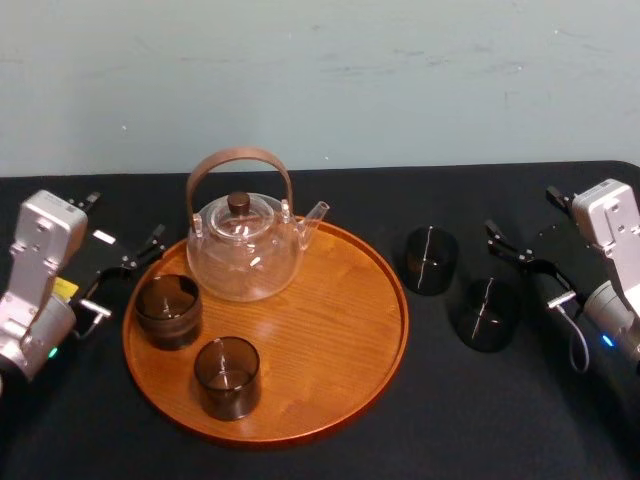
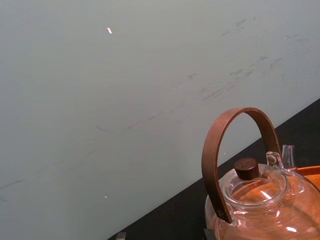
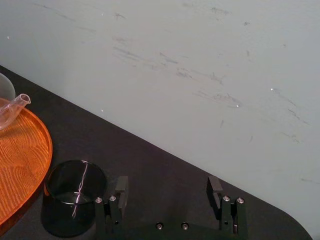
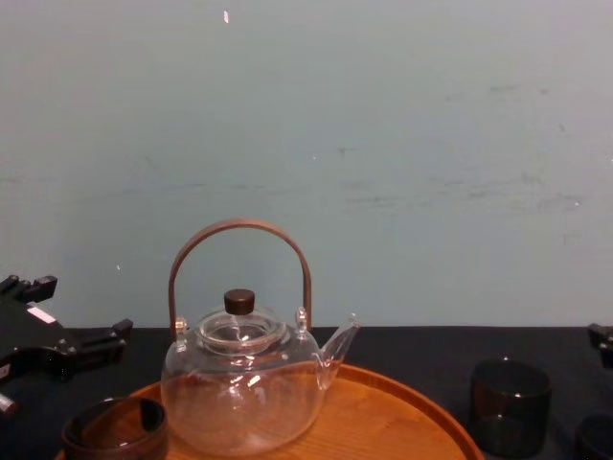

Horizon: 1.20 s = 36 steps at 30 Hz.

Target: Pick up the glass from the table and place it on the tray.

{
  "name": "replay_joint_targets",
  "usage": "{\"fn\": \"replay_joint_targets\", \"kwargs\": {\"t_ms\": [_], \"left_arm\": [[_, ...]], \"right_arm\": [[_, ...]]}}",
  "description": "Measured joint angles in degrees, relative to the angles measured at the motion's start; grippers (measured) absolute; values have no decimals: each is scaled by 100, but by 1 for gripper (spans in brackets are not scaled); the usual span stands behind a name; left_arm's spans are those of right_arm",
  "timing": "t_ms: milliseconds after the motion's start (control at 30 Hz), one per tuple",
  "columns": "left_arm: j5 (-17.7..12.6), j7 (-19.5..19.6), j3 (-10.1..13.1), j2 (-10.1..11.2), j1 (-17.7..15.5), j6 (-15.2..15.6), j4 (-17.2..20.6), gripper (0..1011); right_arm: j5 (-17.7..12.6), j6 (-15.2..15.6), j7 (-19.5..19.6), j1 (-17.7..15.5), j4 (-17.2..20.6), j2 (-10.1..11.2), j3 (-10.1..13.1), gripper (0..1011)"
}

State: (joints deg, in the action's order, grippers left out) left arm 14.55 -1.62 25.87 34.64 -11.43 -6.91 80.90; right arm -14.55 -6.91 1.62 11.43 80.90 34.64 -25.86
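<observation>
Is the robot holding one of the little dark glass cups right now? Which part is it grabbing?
Nothing is held. The left gripper and the right gripper are both open and empty.

Head view: tray sits centre-left on the table, with the teapot on its upper-left part, left glass below the teapot and front glass near the bottom rim. Off the tray to its right stand the upper glass and, lower right, the lower glass. Left gripper sits left of the tray, right gripper right of those glasses.
</observation>
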Motion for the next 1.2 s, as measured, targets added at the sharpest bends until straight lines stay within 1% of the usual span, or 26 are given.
{"fn": "replay_joint_targets", "kwargs": {"t_ms": [900, 1033, 1200], "left_arm": [[0, 0, 0, 0, 0, 0, 0, 1001], [0, 0, -1, 0, 0, 0, 0, 1001], [0, 0, 0, 0, 0, 0, 0, 1001]], "right_arm": [[0, 0, 0, 0, 0, 0, 0, 1002], [-53, -29, -179, -33, 13, -12, 56, 1002], [-164, -67, -399, -169, 170, -8, 149, 1002]]}}
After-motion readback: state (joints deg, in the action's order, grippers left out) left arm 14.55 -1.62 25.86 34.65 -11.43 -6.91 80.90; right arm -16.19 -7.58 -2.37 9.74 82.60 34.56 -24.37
